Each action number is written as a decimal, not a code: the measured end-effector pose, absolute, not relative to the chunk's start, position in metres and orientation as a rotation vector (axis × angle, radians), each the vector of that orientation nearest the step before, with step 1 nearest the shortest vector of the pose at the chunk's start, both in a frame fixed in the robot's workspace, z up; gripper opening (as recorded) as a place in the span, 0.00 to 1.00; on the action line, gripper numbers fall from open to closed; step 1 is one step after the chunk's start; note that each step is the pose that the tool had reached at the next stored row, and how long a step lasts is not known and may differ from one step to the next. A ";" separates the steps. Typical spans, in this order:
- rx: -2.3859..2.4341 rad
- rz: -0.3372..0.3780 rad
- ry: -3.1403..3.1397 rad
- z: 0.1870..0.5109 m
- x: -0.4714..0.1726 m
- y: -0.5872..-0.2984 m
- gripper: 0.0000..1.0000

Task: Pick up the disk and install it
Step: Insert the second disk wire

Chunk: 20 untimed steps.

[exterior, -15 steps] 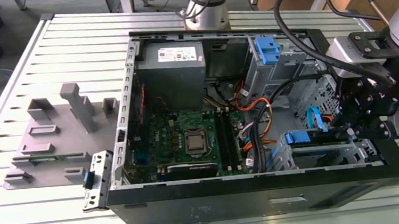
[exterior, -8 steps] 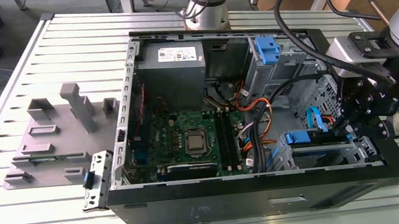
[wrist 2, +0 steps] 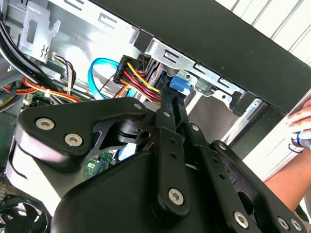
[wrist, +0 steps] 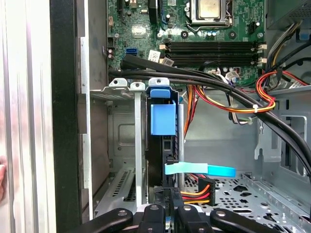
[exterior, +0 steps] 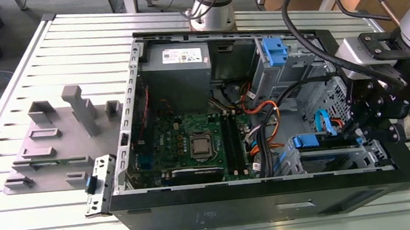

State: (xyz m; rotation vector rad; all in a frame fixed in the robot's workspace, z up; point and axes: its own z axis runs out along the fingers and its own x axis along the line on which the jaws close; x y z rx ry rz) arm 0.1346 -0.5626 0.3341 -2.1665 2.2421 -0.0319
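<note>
The disk (wrist: 163, 119) stands on edge in the drive cage (wrist: 121, 88) at the case's front corner, its blue carrier tab facing the motherboard. In the exterior view the disk (exterior: 311, 141) lies low in the cage (exterior: 340, 162) on the exterior view's right. My gripper (wrist: 167, 213) is shut at the disk's rear end, its black fingers close together. From outside, the gripper (exterior: 377, 134) hangs over the cage's right end. In the second wrist view, the fingers (wrist 2: 167, 114) reach down to the blue tab (wrist 2: 180, 85).
Red, yellow and black power leads (wrist: 228, 104) and a light blue data cable (wrist: 199, 169) cross beside the cage. A bare blue bracket (exterior: 274, 50) sits in the upper bay. A grey fixture (exterior: 53, 138) stands left of the case. A person's hand (wrist 2: 301, 121) rests outside the case.
</note>
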 end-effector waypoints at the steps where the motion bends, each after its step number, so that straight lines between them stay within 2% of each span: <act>1: -2.166 -0.032 2.242 0.335 0.135 -0.563 0.16; 20: -2.150 -0.010 2.239 0.337 0.131 -0.563 0.16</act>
